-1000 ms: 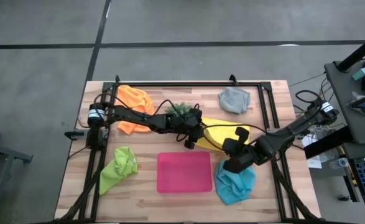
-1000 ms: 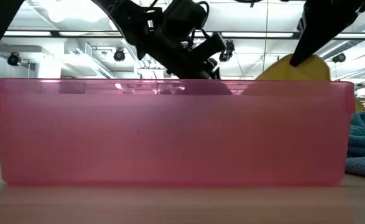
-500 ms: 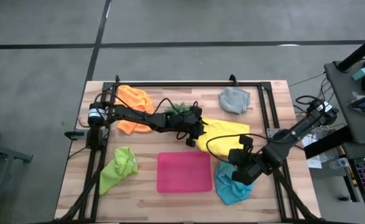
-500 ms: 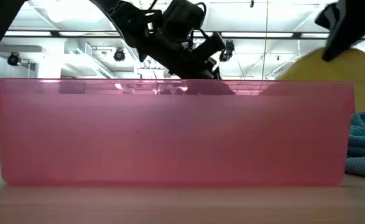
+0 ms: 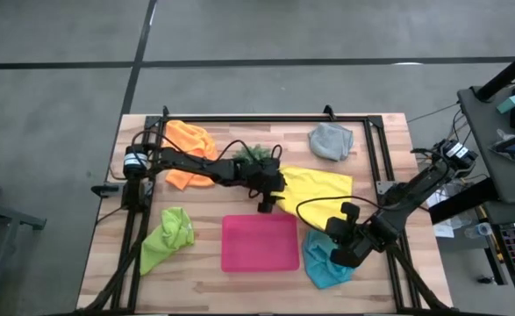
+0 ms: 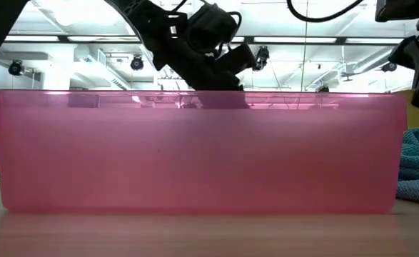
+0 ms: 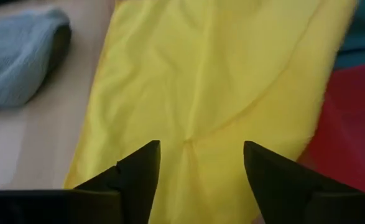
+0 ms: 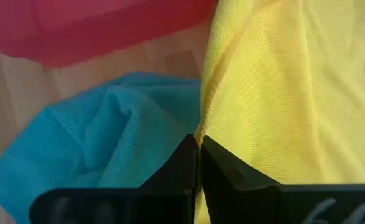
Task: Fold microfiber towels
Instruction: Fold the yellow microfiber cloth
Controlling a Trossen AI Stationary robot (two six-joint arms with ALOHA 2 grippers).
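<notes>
The yellow towel [image 5: 314, 186] lies spread mid-tabletop [image 5: 204, 281], above the pink tray [image 5: 259, 243]. The left hand [image 7: 198, 165] hovers released over its edge; the right hand [image 8: 199, 163] is clenched on its corner, above the blue towel [image 8: 101, 137].

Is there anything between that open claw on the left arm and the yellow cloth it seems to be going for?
Nothing visible. The left gripper is open right over the yellow towel, with only cloth showing between its fingers. The right gripper is shut on the same towel's edge, beside the light blue towel.
</notes>
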